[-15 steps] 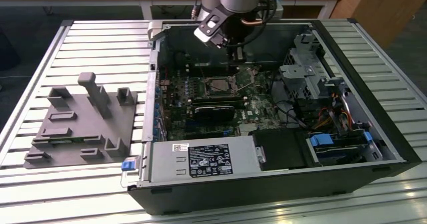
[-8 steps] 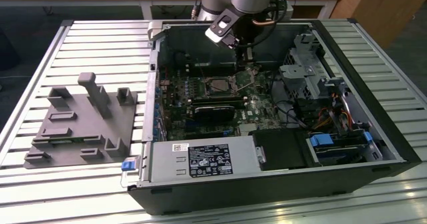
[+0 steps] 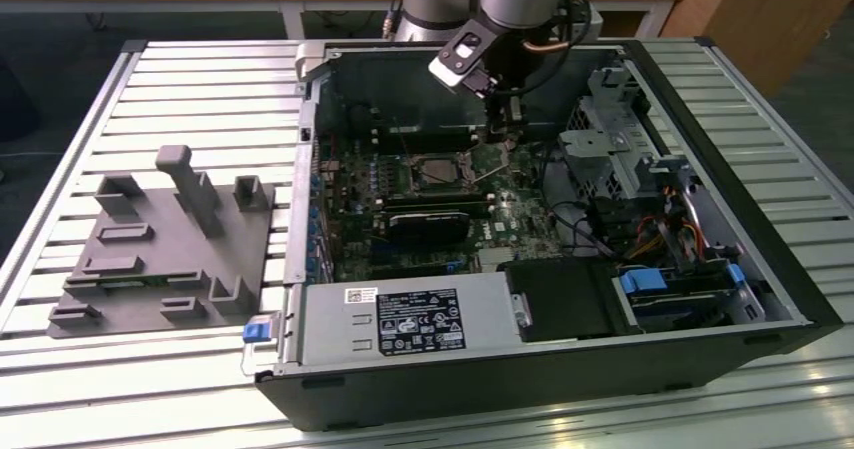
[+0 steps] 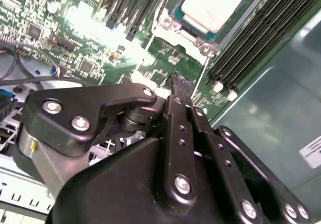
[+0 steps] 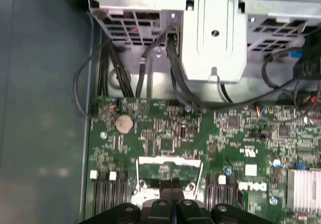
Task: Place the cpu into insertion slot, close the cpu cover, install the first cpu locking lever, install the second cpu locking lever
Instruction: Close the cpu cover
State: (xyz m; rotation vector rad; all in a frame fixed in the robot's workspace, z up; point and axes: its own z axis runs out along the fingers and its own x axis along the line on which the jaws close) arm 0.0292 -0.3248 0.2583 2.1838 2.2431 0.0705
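Note:
The cpu point(image 4: 210, 4), with a dull grey metal top, lies flat in the insertion slot point(image 3: 434, 172) on the green motherboard. The silver cpu cover point(image 4: 173, 29) is open, swung up away from the chip. My gripper point(image 4: 175, 79) hangs just beside the socket, on the exterior view's right, its black fingers pressed together with nothing visibly between them. In the exterior view the cover's thin metal frame point(image 3: 497, 173) slants up next to the socket, right under the gripper point(image 3: 502, 141). In the first wrist view the shut fingertips point(image 5: 164, 186) sit over a silver bracket point(image 5: 168, 160).
The open computer case point(image 3: 310, 119) walls in the board. Black memory slots point(image 4: 261, 38) flank the socket, a drive cage point(image 3: 607, 144) and cables point(image 3: 587, 224) crowd the exterior view's right, and the power supply point(image 3: 400, 319) sits in front. A grey fixture point(image 3: 160, 249) lies on the table.

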